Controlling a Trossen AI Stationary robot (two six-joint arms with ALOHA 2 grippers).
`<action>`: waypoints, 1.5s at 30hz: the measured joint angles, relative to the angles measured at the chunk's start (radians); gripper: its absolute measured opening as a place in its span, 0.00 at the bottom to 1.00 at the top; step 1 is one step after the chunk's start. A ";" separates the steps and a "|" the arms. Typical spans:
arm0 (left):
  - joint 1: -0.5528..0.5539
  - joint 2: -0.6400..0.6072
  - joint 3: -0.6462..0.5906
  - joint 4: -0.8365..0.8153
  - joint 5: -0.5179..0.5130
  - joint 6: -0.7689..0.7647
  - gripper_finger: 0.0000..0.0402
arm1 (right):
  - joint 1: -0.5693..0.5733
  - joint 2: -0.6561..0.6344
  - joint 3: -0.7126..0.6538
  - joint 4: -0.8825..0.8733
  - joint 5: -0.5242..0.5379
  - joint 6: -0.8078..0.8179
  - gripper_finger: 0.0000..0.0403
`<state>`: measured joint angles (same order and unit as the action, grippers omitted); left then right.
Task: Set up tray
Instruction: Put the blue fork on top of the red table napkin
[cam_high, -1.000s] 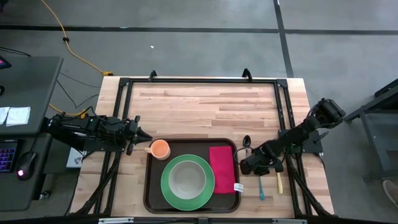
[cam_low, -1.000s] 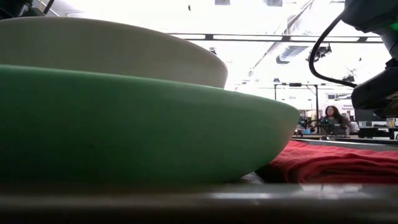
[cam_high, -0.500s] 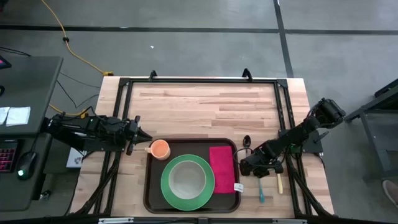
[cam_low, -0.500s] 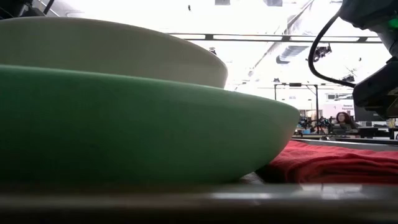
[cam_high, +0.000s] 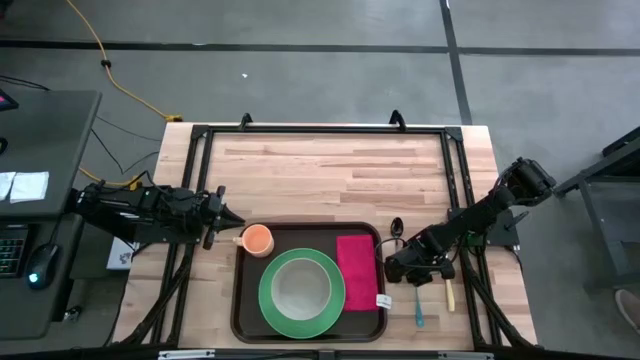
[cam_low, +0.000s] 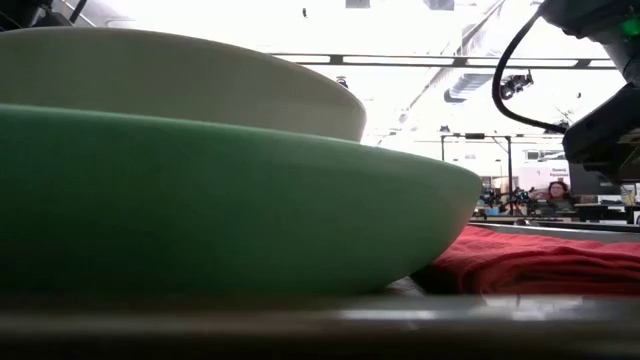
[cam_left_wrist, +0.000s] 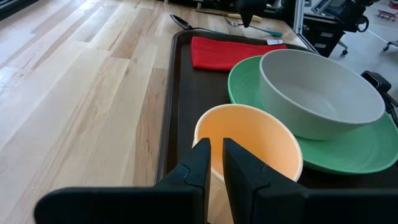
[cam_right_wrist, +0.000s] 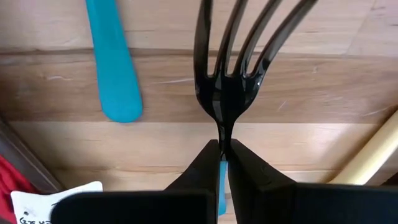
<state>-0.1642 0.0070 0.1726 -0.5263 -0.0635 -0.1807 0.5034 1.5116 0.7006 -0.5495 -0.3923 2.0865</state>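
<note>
Watching from the side of the bench, the worry is the fork: the right tool pinches it only at the thin neck, tines pointing away, so it could swivel or slip in that narrow grip as it travels, and land crooked or off the tray. That tray, dark brown, sits at the near middle of the bench, already holding a green plate with a pale bowl on it, an orange cup in its far-left corner and a red napkin along its right side. The free room looks tight, so a fork laid there might catch the rim or rumple the cloth (the napkin's white tag lies close to the tool). The left tool is another risk: its fingers stand almost together at the cup's near wall, and I cannot tell whether they clamp the rim or just touch it; a nudge could tip or slide the cup. From above, the layout is plain, with the right tool just beside the tray's right edge and a teal utensil and a pale-handled one on the wood near it, but no fork can be made out. Only the right wrist view shows that grip, and the left wrist view and the high view both show a spoon beyond the tray's far corner. The low view gives mostly plate and bowl walls, and a person far across the room.
</note>
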 joint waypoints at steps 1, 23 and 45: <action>0.000 0.000 0.000 0.000 0.000 0.000 0.18 | 0.000 0.000 0.000 0.000 0.000 0.000 0.02; 0.000 0.000 0.000 0.000 0.003 0.000 0.18 | 0.000 0.000 0.000 0.040 -0.016 0.000 0.01; 0.000 0.000 0.000 0.000 0.003 0.000 0.18 | -0.124 -0.145 0.000 0.142 0.046 -0.024 0.01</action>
<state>-0.1638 0.0067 0.1726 -0.5266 -0.0601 -0.1806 0.3792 1.3666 0.7006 -0.4074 -0.3466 2.0629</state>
